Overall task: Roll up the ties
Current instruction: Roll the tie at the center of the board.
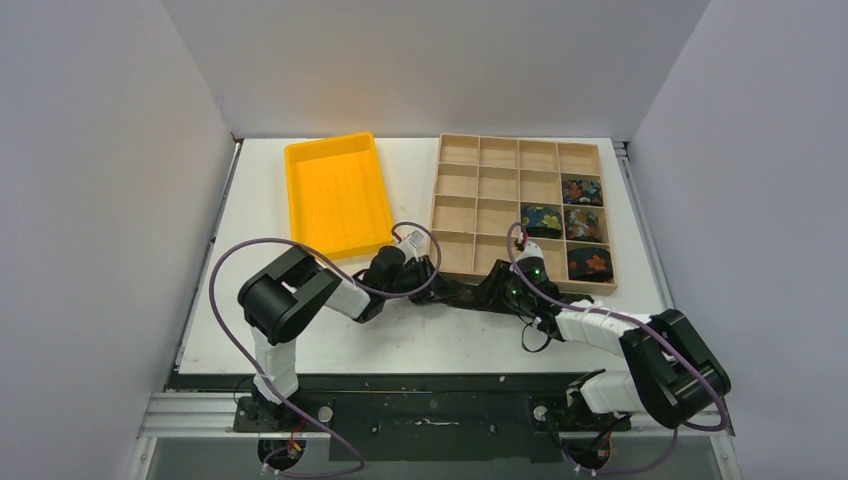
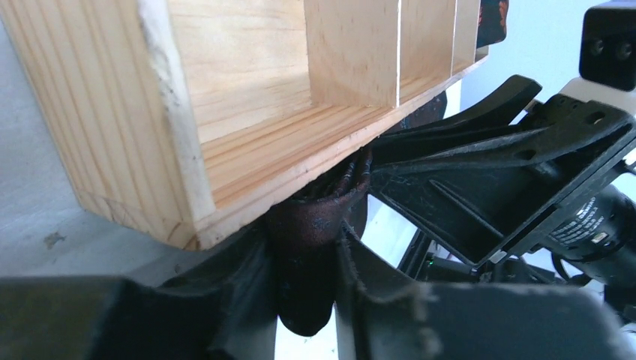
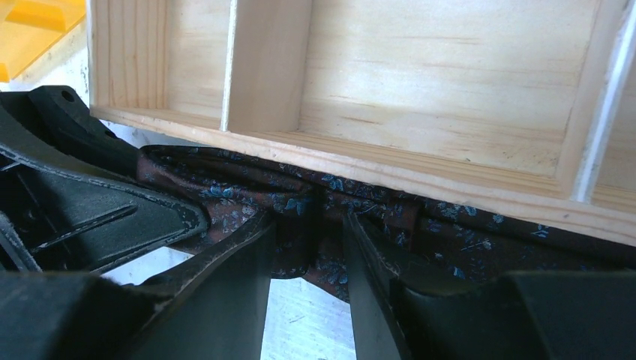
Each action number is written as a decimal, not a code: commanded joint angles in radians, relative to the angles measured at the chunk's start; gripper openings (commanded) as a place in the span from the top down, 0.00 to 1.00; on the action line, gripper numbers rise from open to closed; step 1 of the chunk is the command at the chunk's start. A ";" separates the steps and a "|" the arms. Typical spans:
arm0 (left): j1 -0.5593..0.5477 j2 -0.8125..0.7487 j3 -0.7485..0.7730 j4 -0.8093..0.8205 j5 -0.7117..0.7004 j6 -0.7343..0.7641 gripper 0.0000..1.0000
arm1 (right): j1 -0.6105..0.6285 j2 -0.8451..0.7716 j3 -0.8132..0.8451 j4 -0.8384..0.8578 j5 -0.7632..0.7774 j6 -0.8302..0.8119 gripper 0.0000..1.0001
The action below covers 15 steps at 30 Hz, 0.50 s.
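A dark tie with a small blue floral print [image 3: 225,199] lies bunched along the front edge of the wooden compartment tray [image 1: 437,200]. In the top view it is a dark strip [image 1: 462,293] between the two grippers. My left gripper [image 2: 307,251] is shut on a fold of this tie [image 2: 315,217], right by the tray's corner [image 2: 187,135]. My right gripper [image 3: 309,236] is partly open around another fold, close to the left one. In the top view the left gripper [image 1: 432,280] and right gripper [image 1: 492,290] nearly touch. Several rolled ties [image 1: 583,223] sit in the tray's right cells.
A yellow plastic bin [image 1: 338,193] stands at the back left, beside the wooden tray. The wooden tray's front wall [image 3: 420,161] is directly behind both grippers. White walls enclose the table on the left, back and right. Purple cables loop over both arms.
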 commanded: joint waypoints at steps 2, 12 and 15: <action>-0.002 -0.009 -0.031 0.059 0.026 -0.008 0.85 | -0.005 -0.028 -0.016 -0.022 -0.007 -0.024 0.61; -0.006 -0.259 -0.147 -0.277 -0.146 0.115 1.00 | 0.060 -0.193 0.078 -0.205 0.045 -0.046 0.49; -0.009 -0.392 -0.147 -0.523 -0.272 0.179 1.00 | 0.090 -0.258 0.104 -0.287 0.100 -0.066 0.48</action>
